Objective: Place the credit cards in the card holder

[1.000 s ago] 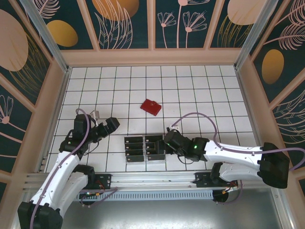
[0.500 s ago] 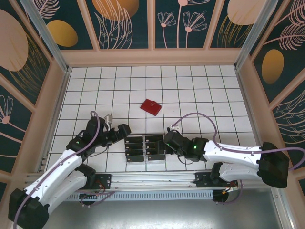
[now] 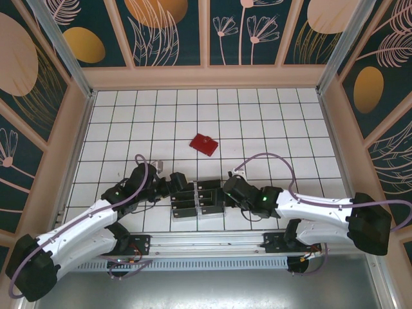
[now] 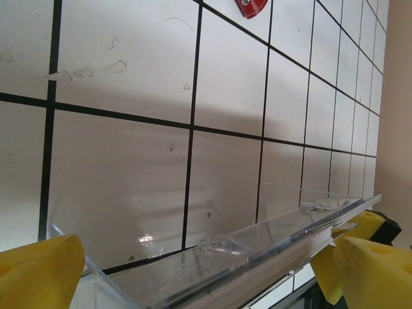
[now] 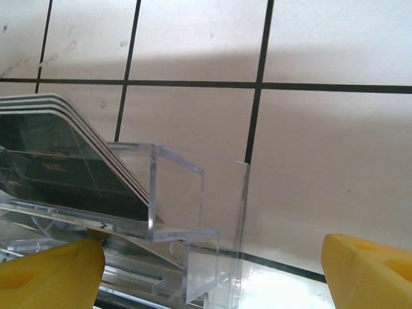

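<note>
Left end effector (image 3: 175, 185) and right end effector (image 3: 226, 191) are sitting either side of the clear rack (image 5: 193, 193), both gaping wide, gripping nothing. I'd be pinching just one of the credit cards (image 5: 51, 174) by its top edge. The card holder (image 3: 204, 143) is lying farther out on the counter.

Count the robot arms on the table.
2. The left arm reaches from the near-left corner and the right arm from the near right, both toward the clear rack.

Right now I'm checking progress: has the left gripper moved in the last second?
Yes. In the top view the left gripper has moved right across the tiles, up to the left end of the clear rack, which has shifted slightly.
</note>
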Motion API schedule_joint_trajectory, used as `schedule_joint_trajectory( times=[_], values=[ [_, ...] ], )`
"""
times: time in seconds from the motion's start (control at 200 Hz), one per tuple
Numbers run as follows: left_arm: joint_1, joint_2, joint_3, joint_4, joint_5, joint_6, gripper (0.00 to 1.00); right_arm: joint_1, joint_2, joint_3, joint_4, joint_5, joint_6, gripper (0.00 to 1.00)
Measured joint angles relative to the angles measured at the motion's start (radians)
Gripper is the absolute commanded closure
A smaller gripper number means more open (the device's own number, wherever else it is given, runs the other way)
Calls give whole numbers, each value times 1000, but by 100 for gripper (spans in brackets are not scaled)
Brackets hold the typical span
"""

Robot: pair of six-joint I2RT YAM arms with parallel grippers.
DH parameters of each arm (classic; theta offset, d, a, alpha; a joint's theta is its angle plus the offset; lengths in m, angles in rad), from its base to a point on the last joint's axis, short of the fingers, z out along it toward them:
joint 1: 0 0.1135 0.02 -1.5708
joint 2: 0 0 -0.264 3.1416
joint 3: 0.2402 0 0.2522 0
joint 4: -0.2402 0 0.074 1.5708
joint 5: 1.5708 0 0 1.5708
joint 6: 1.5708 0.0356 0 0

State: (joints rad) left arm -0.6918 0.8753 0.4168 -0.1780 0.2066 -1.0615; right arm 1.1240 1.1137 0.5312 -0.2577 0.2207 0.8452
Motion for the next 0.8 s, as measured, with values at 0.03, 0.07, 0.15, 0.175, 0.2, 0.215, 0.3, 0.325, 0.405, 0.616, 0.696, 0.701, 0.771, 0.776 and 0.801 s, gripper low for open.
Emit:
schedule_joint_trajectory(
  times=[0.03, 0.07, 0.15, 0.175, 0.2, 0.215, 0.3, 0.325, 0.405, 0.616, 0.696, 0.701, 0.771, 0.776, 0.801],
  values=[
    [-7, 12, 0, 12, -6, -3, 1, -7, -6, -5, 1, 0, 0, 13],
    [-14, 25, 0, 26, -10, -8, 1, -16, -14, -12, 3, 0, 0, 13],
    [-26, 52, 0, 57, -14, -15, 1, -36, -32, -26, 7, 1, 0, 13],
    [-29, 61, 0, 68, -16, -18, 1, -43, -37, -29, 8, 1, 0, 13],
    [-32, 69, 0, 78, -18, -20, 1, -50, -42, -33, 8, 3, 0, 13],
    [-33, 74, 0, 84, -18, -21, 1, -55, -46, -36, 9, 3, 0, 13],
    [-41, 102, 0, 115, -23, -27, 1, -87, -66, -53, 9, 10, -1, 13],
    [-43, 110, 0, 123, -25, -29, 1, -100, -72, -58, 10, 11, -1, 13],
    [-50, 138, 2, 153, -27, -32, 1, -139, -95, -72, 12, 14, -3, 13],
    [-61, 228, 51, 196, -32, -32, 1, -262, -146, -103, 14, 11, -40, 13],
    [-64, 261, 69, 213, -33, -32, 1, -292, -150, -108, 16, 8, -57, 13],
    [-64, 262, 69, 214, -33, -32, 1, -293, -150, -108, 16, 8, -58, 13],
    [-69, 294, 86, 233, -35, -32, 1, -309, -156, -115, 22, 3, -66, 13],
    [-70, 298, 88, 235, -35, -32, 1, -309, -156, -115, 23, 3, -67, 13],
    [-74, 309, 95, 241, -36, -32, 1, -313, -158, -117, 24, 0, -71, 13]
  ],
)
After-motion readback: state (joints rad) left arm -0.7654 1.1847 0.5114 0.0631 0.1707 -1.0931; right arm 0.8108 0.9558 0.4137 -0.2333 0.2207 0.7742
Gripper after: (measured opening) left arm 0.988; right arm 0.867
